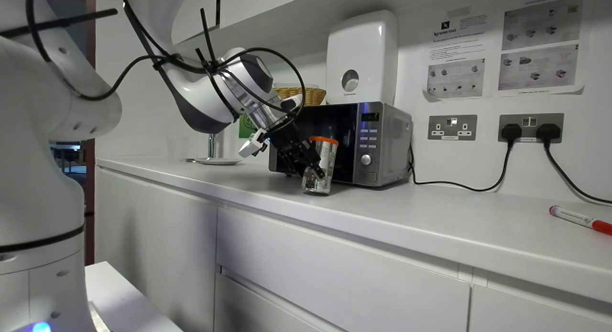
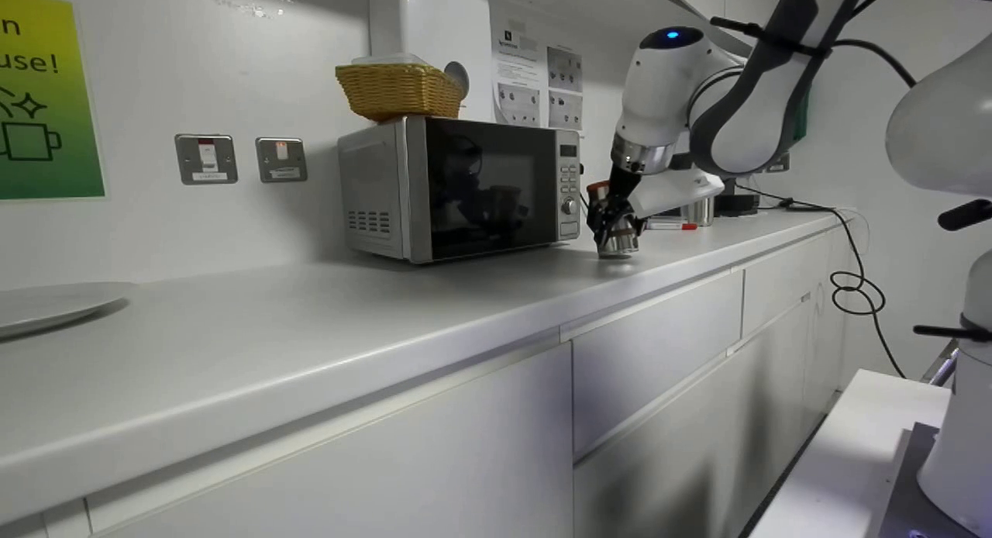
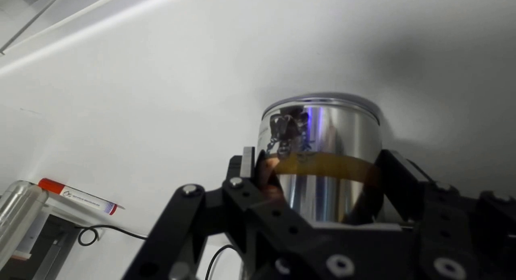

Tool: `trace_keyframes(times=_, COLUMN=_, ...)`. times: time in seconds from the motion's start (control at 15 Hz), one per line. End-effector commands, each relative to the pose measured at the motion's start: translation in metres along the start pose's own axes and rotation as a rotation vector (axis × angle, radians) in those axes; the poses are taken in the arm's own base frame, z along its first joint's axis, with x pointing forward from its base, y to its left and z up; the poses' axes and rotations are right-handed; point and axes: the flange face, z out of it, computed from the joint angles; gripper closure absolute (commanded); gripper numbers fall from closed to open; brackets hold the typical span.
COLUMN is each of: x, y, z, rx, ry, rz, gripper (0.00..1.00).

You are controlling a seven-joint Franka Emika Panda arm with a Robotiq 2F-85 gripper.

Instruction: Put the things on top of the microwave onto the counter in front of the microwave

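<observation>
The jar, a shiny silver cylinder with an orange rim [image 1: 330, 155], is between my gripper's fingers [image 1: 313, 167]. It also shows in an exterior view [image 2: 620, 242] and in the wrist view [image 3: 326, 130]. Both fingers press its sides, and it is tilted. Its lower end is at or just above the white counter [image 1: 454, 226], in front of the right part of the microwave [image 1: 394, 136]; contact is unclear. The tan wicker basket [image 2: 399, 90] sits on top of the microwave's left part, with something pale showing inside. The arm partly hides it in an exterior view [image 1: 313, 95].
A red and white marker [image 1: 578, 218] lies on the counter to the right, near a metal cylinder [image 2: 701, 211]. A white plate [image 2: 54, 301] is at the far left. A white wall box [image 1: 362, 54] stands behind the microwave. Black cables [image 1: 459, 182] run along the wall.
</observation>
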Motion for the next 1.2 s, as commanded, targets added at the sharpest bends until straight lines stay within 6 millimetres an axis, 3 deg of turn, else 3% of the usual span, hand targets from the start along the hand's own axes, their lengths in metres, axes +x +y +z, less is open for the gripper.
trace_keyframes(times=0.0, x=-0.014, y=-0.005, z=0.01, rx=-0.012, ry=-0.02, rz=-0.001, gripper=0.46)
trace_keyframes(times=0.4, x=-0.022, y=-0.008, z=0.015, rx=-0.019, ry=-0.022, rz=0.004, gripper=0.46)
trace_keyframes(times=0.47, x=-0.024, y=-0.008, z=0.016, rx=-0.017, ry=-0.029, rz=-0.002, gripper=0.17)
trace_keyframes(times=0.53, x=-0.026, y=-0.009, z=0.019, rx=-0.01, ry=-0.041, rz=-0.007, gripper=0.04)
trace_keyframes(times=0.87, x=-0.049, y=-0.015, z=0.043, rx=0.047, ry=-0.194, rz=-0.097, gripper=0.0)
trace_keyframes(times=1.13, x=-0.039, y=-0.02, z=0.045, rx=0.1, ry=-0.282, rz=-0.148, gripper=0.0)
